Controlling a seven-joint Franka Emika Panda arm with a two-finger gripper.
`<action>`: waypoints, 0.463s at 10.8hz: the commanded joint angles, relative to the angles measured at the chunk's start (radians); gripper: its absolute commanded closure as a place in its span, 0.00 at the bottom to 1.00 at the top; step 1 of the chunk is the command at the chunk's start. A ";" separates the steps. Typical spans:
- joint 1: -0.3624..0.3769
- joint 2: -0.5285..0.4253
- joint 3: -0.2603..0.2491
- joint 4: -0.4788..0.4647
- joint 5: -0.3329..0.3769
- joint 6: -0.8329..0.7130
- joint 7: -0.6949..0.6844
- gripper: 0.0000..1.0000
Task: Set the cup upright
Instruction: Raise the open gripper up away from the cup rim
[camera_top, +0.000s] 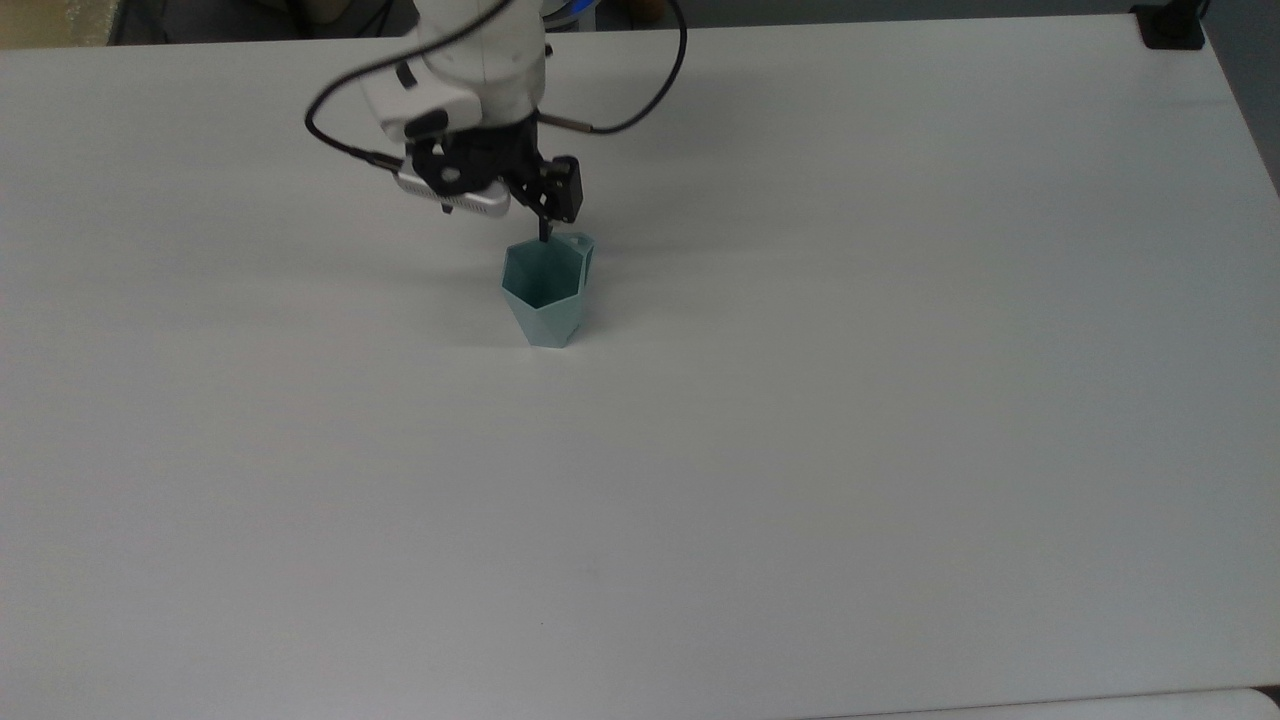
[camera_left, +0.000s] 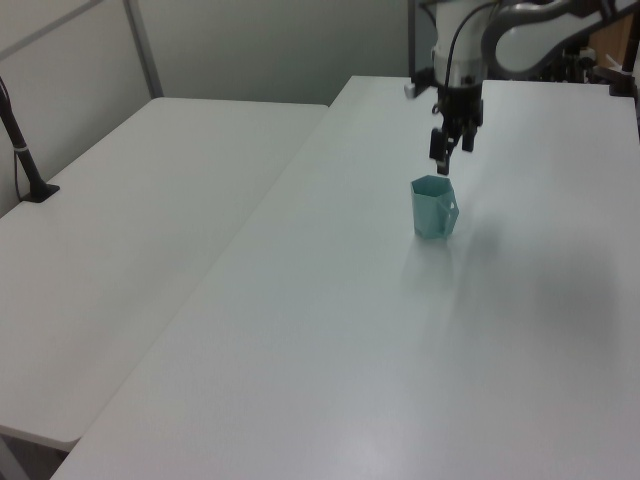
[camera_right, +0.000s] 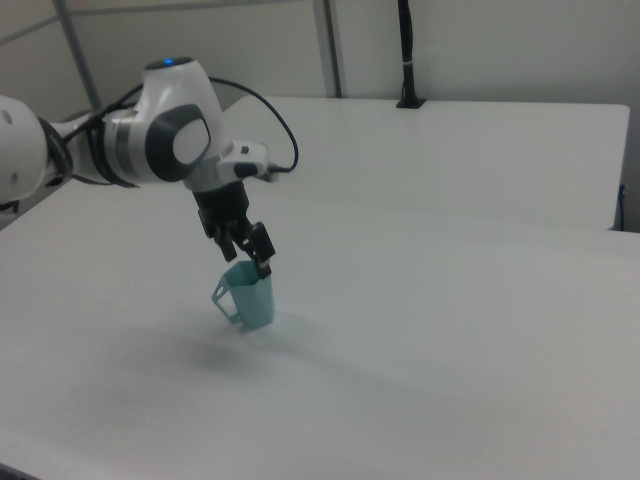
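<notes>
The pale teal faceted cup (camera_top: 545, 300) stands upright on the white table (camera_top: 800, 450), mouth up. Its small handle sits near the rim, toward the top view's right. In the left view the cup (camera_left: 433, 210) stands free, and in the right view the cup (camera_right: 252, 298) has its handle on the right view's left. My gripper (camera_top: 552, 215) hangs just above the cup's rim, open, holding nothing. The gap between gripper (camera_left: 451, 152) and rim shows in the left view. In the right view the gripper (camera_right: 248, 258) has its fingers spread, their tips close over the rim.
A black clamp (camera_top: 1170, 25) sits at the table's far right corner in the top view. A second white table (camera_left: 150, 200) adjoins on the left view's left, with a black post (camera_left: 25, 150) on it. The same black post (camera_right: 405, 50) stands at the back in the right view.
</notes>
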 joint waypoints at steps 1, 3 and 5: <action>-0.001 -0.053 -0.010 0.039 0.012 -0.032 -0.023 0.00; -0.007 -0.081 -0.019 0.055 0.020 -0.031 -0.010 0.00; -0.037 -0.141 -0.025 0.063 0.034 -0.076 -0.096 0.00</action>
